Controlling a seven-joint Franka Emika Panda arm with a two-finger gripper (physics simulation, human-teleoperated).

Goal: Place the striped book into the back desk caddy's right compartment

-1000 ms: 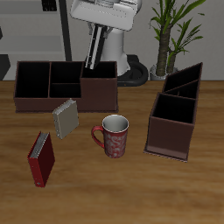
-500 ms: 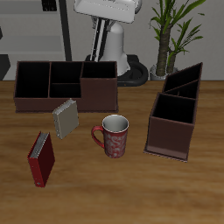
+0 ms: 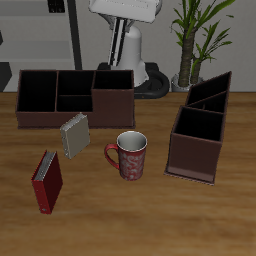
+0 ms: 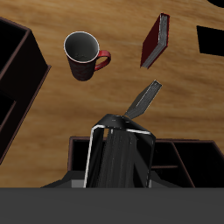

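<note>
Rising since a second earlier, the arm had lifted clear of the back desk caddy (image 3: 75,97), and the gripper was in sight, still holding the striped book. Inside the right compartment (image 3: 113,97) there was no book yet, so the placing was not yet done. A clean retreat had to wait until the book was in. Near the caddy lay the plain grey book (image 3: 74,135), red book (image 3: 46,181) and mug (image 3: 129,155).
</note>
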